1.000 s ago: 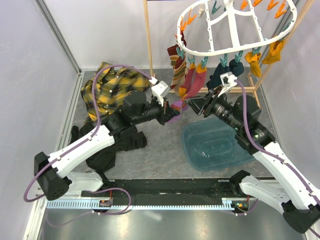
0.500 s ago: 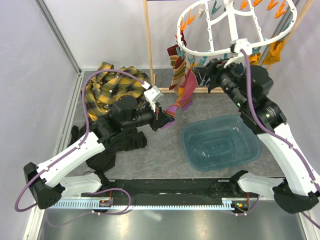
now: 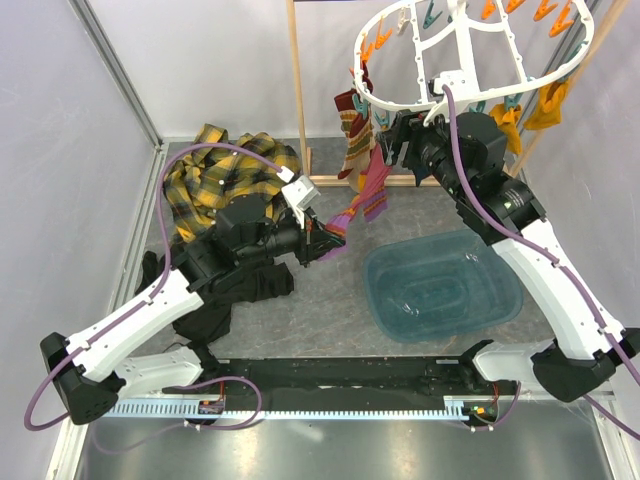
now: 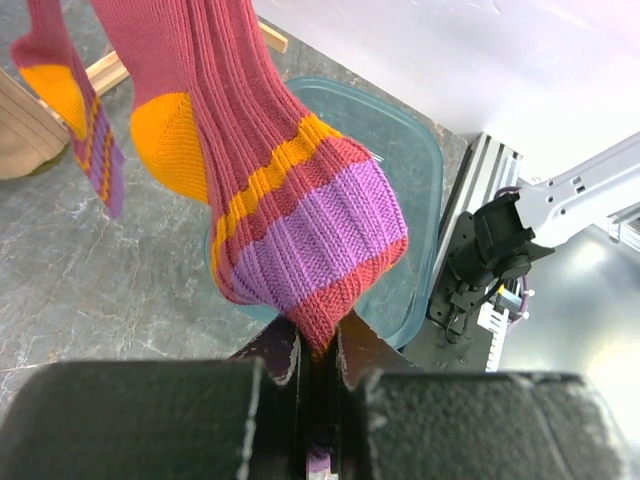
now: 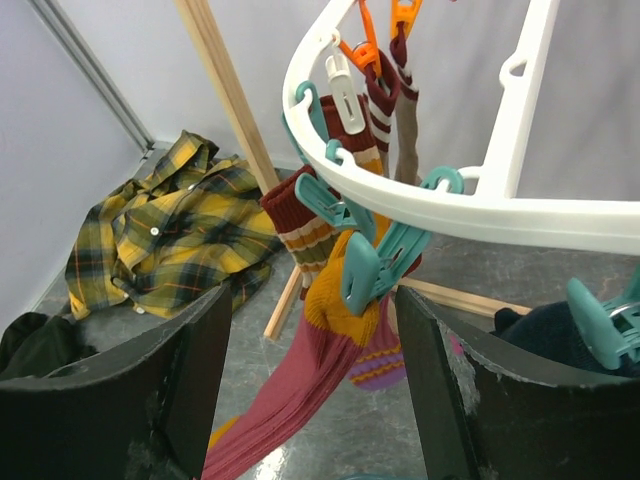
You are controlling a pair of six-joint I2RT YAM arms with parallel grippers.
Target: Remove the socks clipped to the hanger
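The white oval hanger (image 3: 470, 62) hangs at the back right and shows in the right wrist view (image 5: 480, 205). A maroon sock (image 3: 366, 192) with orange and purple stripes hangs from it. A teal clip (image 5: 375, 262) grips its orange toe. My left gripper (image 3: 330, 238) is shut on the sock's cuff (image 4: 300, 230) and holds it stretched down to the left; it also shows in the left wrist view (image 4: 318, 345). My right gripper (image 3: 396, 150) is open, its jaws standing either side of that clip (image 5: 312, 300). Mustard socks (image 3: 548, 104) and a navy sock (image 5: 560, 330) stay clipped.
A teal plastic tub (image 3: 440, 290) sits on the floor below the hanger. A yellow plaid shirt (image 3: 215, 175) and a black garment (image 3: 200, 300) lie at the left. A wooden frame post (image 3: 297, 80) stands behind the socks. A striped brown sock (image 5: 305, 225) hangs beside the clip.
My right arm rose from beside the socks' lower ends up to the hanger's rim, jaws now around the teal clip. My left gripper drew back slightly left, still holding the sock.
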